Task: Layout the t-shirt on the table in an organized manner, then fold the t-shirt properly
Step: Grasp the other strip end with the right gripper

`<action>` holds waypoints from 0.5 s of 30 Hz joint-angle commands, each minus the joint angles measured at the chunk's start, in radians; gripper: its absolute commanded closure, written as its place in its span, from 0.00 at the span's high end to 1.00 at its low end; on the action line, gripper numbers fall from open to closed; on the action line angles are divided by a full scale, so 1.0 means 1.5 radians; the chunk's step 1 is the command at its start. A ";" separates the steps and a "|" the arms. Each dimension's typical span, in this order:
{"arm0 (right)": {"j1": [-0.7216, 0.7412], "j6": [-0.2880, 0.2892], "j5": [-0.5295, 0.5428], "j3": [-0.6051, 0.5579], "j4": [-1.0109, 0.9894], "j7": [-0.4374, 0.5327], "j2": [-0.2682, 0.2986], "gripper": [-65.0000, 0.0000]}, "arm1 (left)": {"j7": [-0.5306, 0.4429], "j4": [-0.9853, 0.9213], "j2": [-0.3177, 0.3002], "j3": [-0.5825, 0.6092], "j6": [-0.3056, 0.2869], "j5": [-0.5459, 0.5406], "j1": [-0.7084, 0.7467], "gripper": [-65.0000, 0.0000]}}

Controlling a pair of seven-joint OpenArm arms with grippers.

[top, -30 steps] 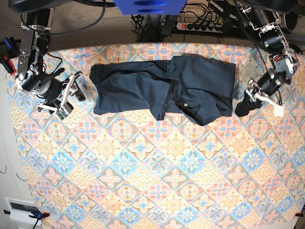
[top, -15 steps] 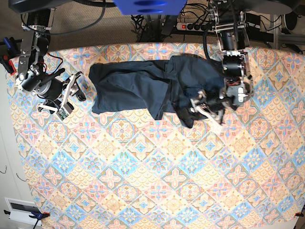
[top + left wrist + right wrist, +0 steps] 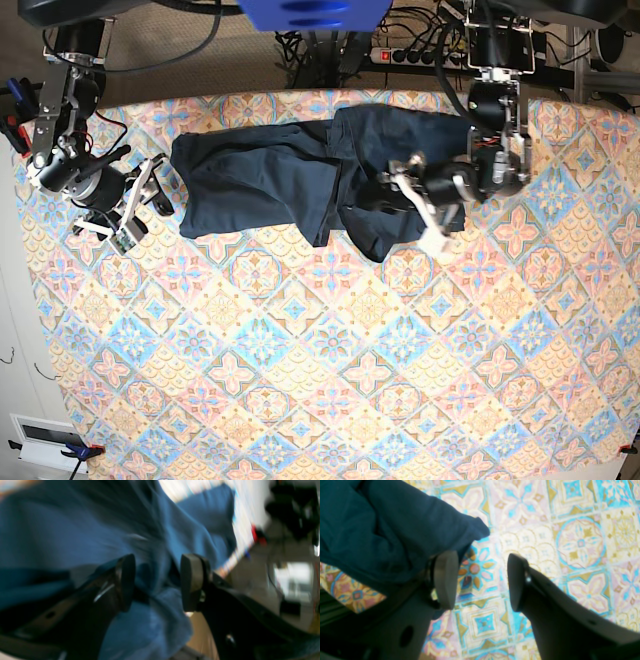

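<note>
The dark navy t-shirt (image 3: 260, 180) lies crumpled across the far part of the patterned table (image 3: 330, 360). Its right side is bunched and folded over toward the middle. My left gripper (image 3: 380, 195) hovers over that bunched part. In the blurred left wrist view, blue cloth (image 3: 50, 530) fills the gap of the gripper (image 3: 157, 582), which is part open. My right gripper (image 3: 165, 188) stands open at the shirt's left edge. In the right wrist view, a shirt corner (image 3: 382, 530) drapes by one finger (image 3: 445, 580), with only bare table (image 3: 570, 542) inside the gripper (image 3: 482, 580).
A power strip with cables (image 3: 420, 52) runs behind the table's far edge. A blue mount (image 3: 310, 12) hangs at top centre. A red clamp (image 3: 12, 130) sits at the left edge and a white box (image 3: 45, 440) on the floor at lower left.
My left arm has swept from the shirt's right edge leftward over the shirt, dragging the right side with it. The whole shirt slid slightly left. The right arm barely shifted.
</note>
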 commanded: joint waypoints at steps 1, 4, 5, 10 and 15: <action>0.006 0.002 0.008 0.004 0.011 -0.008 0.011 0.47 | -0.007 0.011 -0.008 -0.038 -0.001 -0.011 -0.003 0.42; 0.006 0.002 0.008 -0.003 0.011 -0.036 0.004 0.47 | -0.006 0.011 -0.008 -0.143 -0.001 -0.027 -0.002 0.42; 0.007 0.002 0.008 -0.011 0.010 -0.037 -0.002 0.47 | -0.005 0.011 -0.008 -0.166 -0.001 -0.041 -0.002 0.42; 0.015 0.002 0.009 -0.017 -0.011 -0.043 -0.030 0.47 | -0.004 0.011 -0.051 -0.256 -0.001 -0.136 0.019 0.42; 0.063 0.002 0.048 -0.016 -0.093 -0.071 -0.051 0.47 | -0.004 0.010 -0.058 -0.307 -0.001 -0.170 0.052 0.42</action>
